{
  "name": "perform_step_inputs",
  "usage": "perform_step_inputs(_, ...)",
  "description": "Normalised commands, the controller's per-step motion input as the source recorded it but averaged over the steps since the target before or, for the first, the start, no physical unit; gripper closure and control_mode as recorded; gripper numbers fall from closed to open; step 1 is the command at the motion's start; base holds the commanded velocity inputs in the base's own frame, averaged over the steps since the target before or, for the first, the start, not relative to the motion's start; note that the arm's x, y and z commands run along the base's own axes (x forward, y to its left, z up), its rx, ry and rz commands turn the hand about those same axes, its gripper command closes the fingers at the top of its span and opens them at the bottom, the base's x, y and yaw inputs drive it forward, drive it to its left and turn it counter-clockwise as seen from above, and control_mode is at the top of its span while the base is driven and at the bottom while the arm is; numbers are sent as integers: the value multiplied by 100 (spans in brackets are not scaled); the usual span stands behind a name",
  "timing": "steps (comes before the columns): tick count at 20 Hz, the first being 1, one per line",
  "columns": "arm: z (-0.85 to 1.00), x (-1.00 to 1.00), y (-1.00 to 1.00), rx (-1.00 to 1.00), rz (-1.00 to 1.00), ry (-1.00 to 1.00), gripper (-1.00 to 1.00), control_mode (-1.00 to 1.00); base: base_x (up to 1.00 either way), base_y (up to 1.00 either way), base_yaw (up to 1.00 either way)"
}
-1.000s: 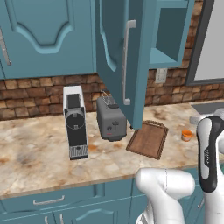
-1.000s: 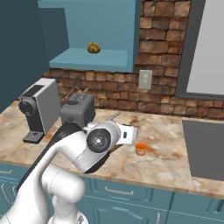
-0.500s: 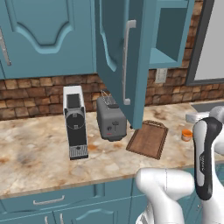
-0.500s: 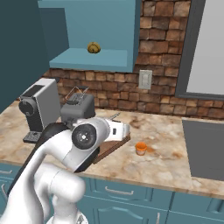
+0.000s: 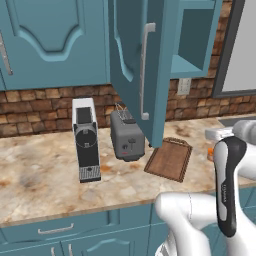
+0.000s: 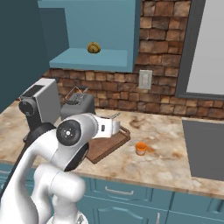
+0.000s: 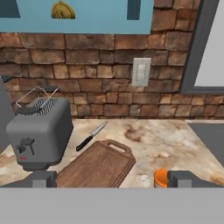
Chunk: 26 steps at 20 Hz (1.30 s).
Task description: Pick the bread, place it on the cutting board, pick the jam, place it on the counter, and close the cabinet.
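Observation:
The bread (image 6: 93, 47) is a small tan bun on the open cabinet's (image 6: 87, 59) shelf, also at the top left of the hand view (image 7: 62, 9). Below it, the dark-brown cutting board (image 6: 109, 144) lies bare on the counter (image 6: 166, 159), with the small orange jam (image 6: 140, 148) jar upright to its right. My gripper (image 7: 113, 179) is open and empty. It hovers over the near end of the board (image 7: 98, 166) and faces the brick wall, with the jam (image 7: 161, 178) beside its right fingertip. The cabinet door (image 5: 135, 75) stands wide open, its silver bar handle facing out.
A grey toaster (image 6: 78, 105) and a coffee machine (image 6: 39, 105) stand left of the board. A knife (image 7: 91, 136) lies on the counter between toaster and board. A wall outlet (image 7: 141, 72) sits on the brick. A dark cooktop (image 6: 205, 148) lies at the right.
My arm has drawn back, and the hand has shifted left over the board's near end. The gripper stays open. Bread, jam and cabinet door have not moved.

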Motion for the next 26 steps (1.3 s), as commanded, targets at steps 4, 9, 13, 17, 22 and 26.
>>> perform_step_inputs(4,4,-8,29,-3,-1,0,-100,-100,0,0,0)
perform_step_inputs(9,6,-7,25,-2,0,0,-100,-100,0,0,0)
perform_step_inputs(13,19,-4,20,0,-1,0,-100,-100,0,0,0)
perform_step_inputs(17,24,0,18,0,-2,0,-100,-100,0,0,0)
perform_step_inputs(22,26,0,9,0,-3,0,-100,-100,0,0,0)
perform_step_inputs(26,26,0,0,0,-2,0,-100,-100,0,0,0)
